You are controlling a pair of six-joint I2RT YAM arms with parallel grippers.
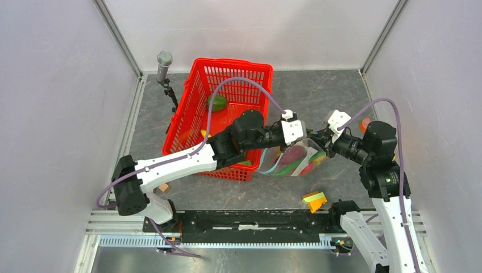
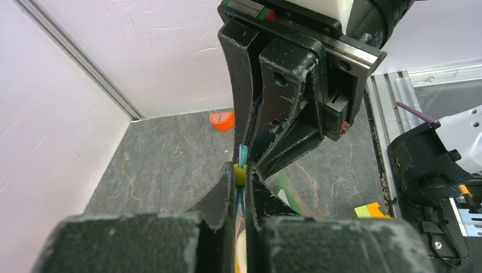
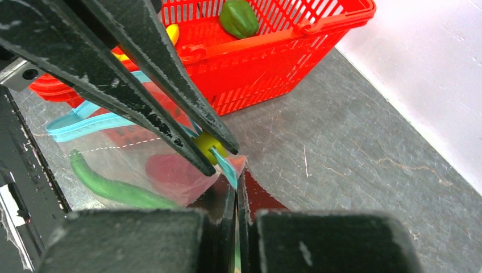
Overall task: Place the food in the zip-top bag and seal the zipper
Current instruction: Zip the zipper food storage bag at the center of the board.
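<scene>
Sealing looks the step in hand: left gripper [image 2: 241, 170] clenched on the yellow slider [image 3: 206, 147], right gripper [image 3: 235, 177] pinching the zipper [image 3: 85, 122] end beside it. The zip-top bag [image 1: 293, 160] lies beneath both. Next, the slider must travel away from the right gripper (mouth gapes there). Left wrist view hides the food [image 3: 170, 170]; right wrist shows it bagged.

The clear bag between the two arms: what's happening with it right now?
Both arms are working on the bag and its zipper. The left gripper pinches the yellow slider; the right gripper clamps the zipper's end beside it. A long green pepper and a red piece lie inside. The blue strips look parted further along, so sealing seems unfinished. A round green pepper sits in the red basket.
</scene>
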